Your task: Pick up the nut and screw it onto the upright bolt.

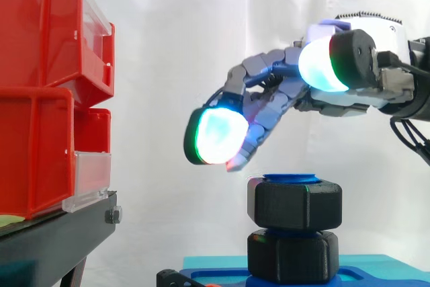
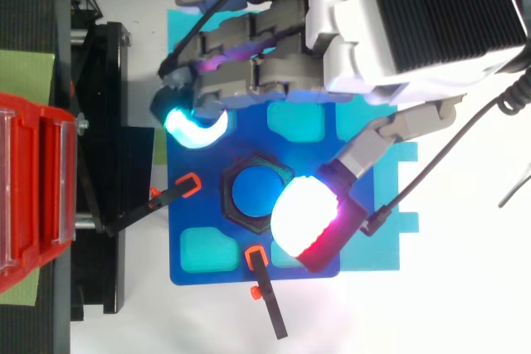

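Above the nut (image 1: 294, 203) seated on the bolt (image 2: 255, 191), the hand (image 1: 275, 102) hovers spread and empty; gripping and turning it seems next.

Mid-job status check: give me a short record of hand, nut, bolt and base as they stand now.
hand: open, fingers loosely bent, holding nothing, hovering just above the nut
nut: black, hexagonal, level, sitting on the bolt near its top
bolt: blue, upright, tip showing above the nut
black hex piece: below the nut, at the base
blue plate: under the bolt
red bins: stacked at the side view's left
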### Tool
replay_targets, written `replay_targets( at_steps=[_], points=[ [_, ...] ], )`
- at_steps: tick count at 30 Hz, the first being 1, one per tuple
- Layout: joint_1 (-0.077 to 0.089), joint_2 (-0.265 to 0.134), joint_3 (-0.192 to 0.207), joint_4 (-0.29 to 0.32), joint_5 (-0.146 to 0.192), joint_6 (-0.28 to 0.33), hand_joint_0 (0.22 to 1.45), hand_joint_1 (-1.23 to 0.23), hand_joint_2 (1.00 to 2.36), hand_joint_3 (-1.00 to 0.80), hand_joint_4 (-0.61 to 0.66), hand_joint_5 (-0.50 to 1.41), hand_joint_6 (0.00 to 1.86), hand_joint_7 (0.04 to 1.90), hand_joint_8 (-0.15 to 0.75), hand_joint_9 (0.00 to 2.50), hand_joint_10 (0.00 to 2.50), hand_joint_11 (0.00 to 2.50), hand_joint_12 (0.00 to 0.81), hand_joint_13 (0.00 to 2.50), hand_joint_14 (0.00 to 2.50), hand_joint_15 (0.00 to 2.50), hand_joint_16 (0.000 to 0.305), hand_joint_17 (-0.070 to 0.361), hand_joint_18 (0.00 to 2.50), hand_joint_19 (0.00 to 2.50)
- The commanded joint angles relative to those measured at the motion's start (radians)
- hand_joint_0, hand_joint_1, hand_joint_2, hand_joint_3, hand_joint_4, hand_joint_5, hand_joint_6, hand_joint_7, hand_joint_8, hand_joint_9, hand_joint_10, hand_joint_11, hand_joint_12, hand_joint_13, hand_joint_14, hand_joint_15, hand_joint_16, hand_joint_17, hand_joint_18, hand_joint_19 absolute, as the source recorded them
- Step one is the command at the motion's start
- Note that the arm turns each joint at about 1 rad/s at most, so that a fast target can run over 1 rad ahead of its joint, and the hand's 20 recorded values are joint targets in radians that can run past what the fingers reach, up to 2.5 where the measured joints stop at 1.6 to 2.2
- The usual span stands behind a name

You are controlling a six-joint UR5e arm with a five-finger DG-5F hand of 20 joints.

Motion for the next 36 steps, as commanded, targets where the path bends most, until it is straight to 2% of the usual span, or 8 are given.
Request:
replay_targets(
  at_steps=[1,3,6,11,22,34,36],
  points=[
    [0.011,0.0,0.002,-0.004,0.001,-0.002,0.5,-0.2,1.0,-0.5,0.24,-0.1,0.5,0.73,0.233,0.83,0.0,0.0,0.235,0.55,0.0,0.0,0.02,0.045,0.16,0.0],
    [0.026,0.0,0.002,-0.005,0.008,-0.008,0.5,-0.19,1.0,-0.5,0.24,-0.1,0.5,0.74,0.233,0.83,0.0,0.0,0.236,0.54,0.0,0.0,0.02,0.046,0.15,0.0],
    [0.034,0.0,0.002,-0.013,0.012,-0.01,0.5,-0.19,1.0,-0.5,0.24,-0.09,0.5,0.79,0.234,0.82,0.0,0.0,0.239,0.54,0.0,0.0,0.021,0.046,0.15,0.0],
    [0.045,0.0,0.002,-0.065,0.013,-0.011,0.5,-0.19,1.0,-0.5,0.24,-0.09,0.5,0.8,0.237,0.82,0.0,0.0,0.239,0.54,0.0,0.0,0.021,0.047,0.15,0.0],
    [0.045,0.0,0.001,-0.071,0.012,-0.007,0.5,-0.2,1.0,-0.5,0.26,-0.07,0.5,0.84,0.239,0.84,0.0,0.0,0.236,0.54,0.0,0.0,0.021,0.046,0.14,0.0],
    [0.038,-0.002,0.001,-0.073,0.013,-0.01,0.51,-0.22,1.0,-0.5,0.23,-0.04,0.5,1.11,0.257,0.89,0.0,0.0,0.225,0.57,0.0,0.0,0.018,0.041,0.18,0.0],
    [0.032,0.0,-0.013,-0.07,0.012,-0.01,0.52,-0.22,1.0,-0.5,0.22,-0.04,0.5,1.15,0.26,0.9,0.0,0.0,0.225,0.59,0.0,0.0,0.018,0.04,0.19,0.0]
  ],
)
